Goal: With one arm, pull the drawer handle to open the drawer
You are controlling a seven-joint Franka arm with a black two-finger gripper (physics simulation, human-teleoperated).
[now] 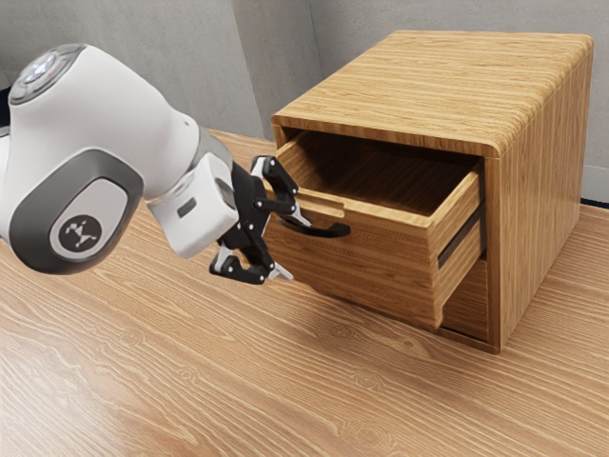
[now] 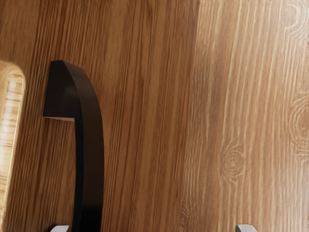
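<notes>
- Risk, as a judgement: the black two-finger gripper (image 1: pixel 283 231) stands spread rather than clamped, so a further pull could let the curved black drawer handle (image 1: pixel 322 228) slip out from between its fingers
- A pull off the sliding line might jam the light wooden drawer (image 1: pixel 381 262), which sits partly out of the box-shaped wooden cabinet (image 1: pixel 457 86)
- The handle's end toward the exterior view's left lies between the open fingers; in the wrist view it runs just beside one fingertip, well apart from the other

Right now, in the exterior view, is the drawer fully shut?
No: the drawer stands pulled well out of the cabinet, with its hollow inside open to view.
</notes>
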